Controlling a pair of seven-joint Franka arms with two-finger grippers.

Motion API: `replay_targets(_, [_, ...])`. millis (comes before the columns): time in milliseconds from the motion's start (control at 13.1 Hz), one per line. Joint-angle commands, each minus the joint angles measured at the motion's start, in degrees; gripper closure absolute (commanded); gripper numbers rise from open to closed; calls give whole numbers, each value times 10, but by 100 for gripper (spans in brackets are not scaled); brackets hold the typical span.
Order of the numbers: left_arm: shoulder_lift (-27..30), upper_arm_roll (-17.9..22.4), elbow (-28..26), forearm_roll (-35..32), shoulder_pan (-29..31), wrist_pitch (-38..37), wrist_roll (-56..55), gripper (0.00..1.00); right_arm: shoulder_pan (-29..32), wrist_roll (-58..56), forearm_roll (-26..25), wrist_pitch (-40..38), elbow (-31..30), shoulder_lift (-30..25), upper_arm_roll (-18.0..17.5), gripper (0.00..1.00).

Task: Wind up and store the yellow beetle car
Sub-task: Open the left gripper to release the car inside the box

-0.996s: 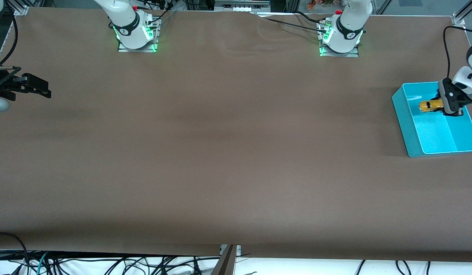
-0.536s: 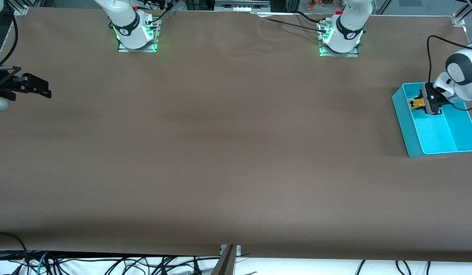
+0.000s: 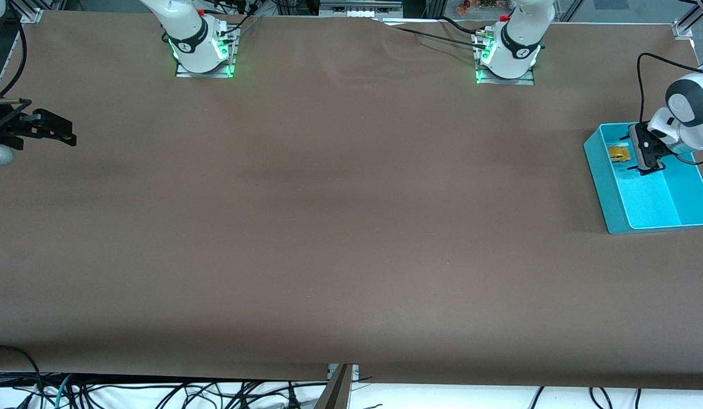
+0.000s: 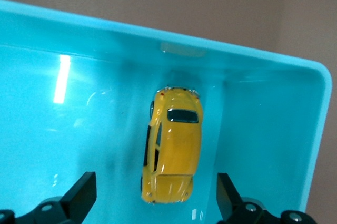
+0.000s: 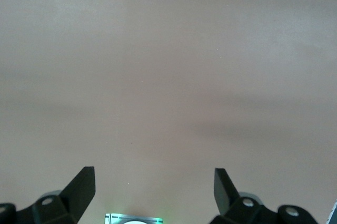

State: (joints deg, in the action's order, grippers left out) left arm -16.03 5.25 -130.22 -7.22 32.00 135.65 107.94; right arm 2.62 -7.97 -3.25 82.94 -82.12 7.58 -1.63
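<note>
Now that the car (image 3: 618, 153) is lying loose on the floor of the bin (image 3: 611, 199), I am reading the release as done: half a second ago it was pinched between the left jaws, and a second ago it was riding in them over the middle of the bin. In the left wrist view the car (image 4: 172, 153) is sitting between the two spread fingers (image 4: 81, 195) with bare blue floor on either side of it, touching neither, its tail pointing at the bin wall (image 4: 181, 50) just ahead. It is resting on its wheels, roof up, close to a corner of the bin.

I am holding the left gripper (image 3: 645, 154) directly over the bin, beside the car in the front view, jaws wide and gripping nothing. The bin itself is sitting at the left arm's end of the desk (image 3: 351, 227).

I am keeping the right gripper (image 3: 55, 128) parked at the other end of the desk, waiting; its wrist view is showing only bare desk between its released fingers (image 5: 79, 184).

For the task, I am judging the storing step to be essentially finished, since the car is inside the bin and free. Whether the winding was properly done I cannot tell from these views. What seems left is lifting the left arm straight up and clear, taking care that the fingers are not clipping the car or the bin wall on the way out.
</note>
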Motion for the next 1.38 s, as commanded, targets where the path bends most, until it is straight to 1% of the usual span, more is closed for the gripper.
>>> replay_targets(0, [49,-2,37,-3,0,-85,-6,0,3,-4,-2,1,-3,-6,-5,0])
replay_targets(77, [61,-2,57,3,-4,-120,-35,0,1,-2,-2,1,-1,-6,-7,0])
replay_targets(230, [79,-2,102,4,-30,-189,-93,0,0,-3,-3,1,-1,-6,-8,0])
replay_targets(383, [93,-5,154,4,-68,-250,-190,0,2,-3,-3,1,-1,-6,-7,0])
replay_targets(536, [95,-7,214,5,-115,-309,-299,0,2,-2,-2,3,-1,-5,-7,0])
replay_targets(690, [96,-9,278,9,-164,-330,-440,0,1,0,-1,3,-1,-5,-7,0])
replay_targets(766, [96,-9,302,21,-191,-347,-512,0,0,0,-2,4,-1,-5,-8,0])
replay_targets(843, [97,-12,315,55,-208,-356,-610,0,0,-1,-3,5,-1,-5,-8,0])
replay_targets(919, [100,-23,321,71,-222,-366,-707,0,1,0,-3,5,-1,-5,-8,0])
replay_targets(1149, [123,-57,323,65,-272,-370,-931,0,2,0,-2,6,-1,-1,-7,0])
replay_targets(1302, [138,-65,323,65,-309,-386,-1055,0,3,0,-3,6,-1,-1,-6,0])
